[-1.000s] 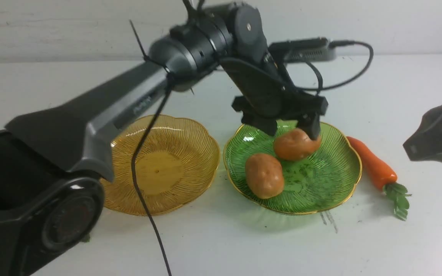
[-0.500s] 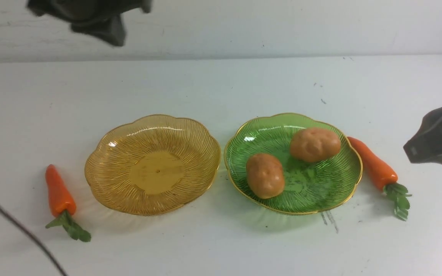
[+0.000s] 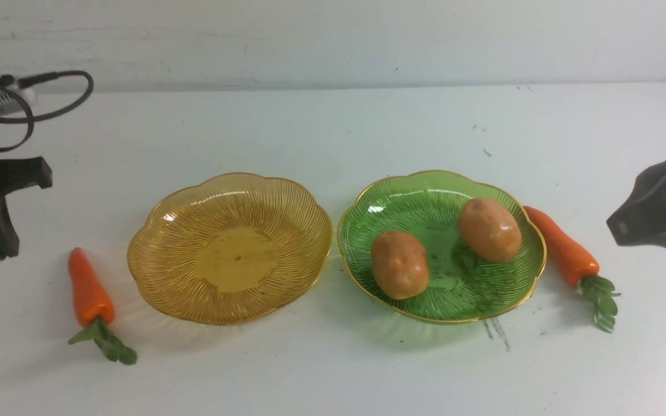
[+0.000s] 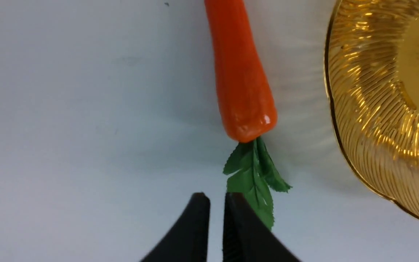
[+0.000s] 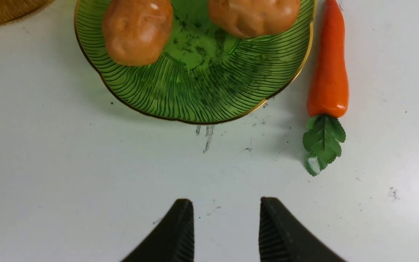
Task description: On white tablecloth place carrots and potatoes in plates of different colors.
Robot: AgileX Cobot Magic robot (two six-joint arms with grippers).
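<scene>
My left fingers (image 4: 195,225), nearly closed and empty, hover near a carrot (image 4: 240,72); right fingers (image 5: 178,233) apart, empty; both potatoes (image 3: 399,264) in green plate (image 3: 472,300).

Plain whitish wall (image 3: 333,40), perhaps painted

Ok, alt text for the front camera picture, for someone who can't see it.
Two potatoes lie in a green plate on a white tablecloth, with an empty amber plate to its left. A carrot lies on the cloth left of the amber plate, another right of the green one.
</scene>
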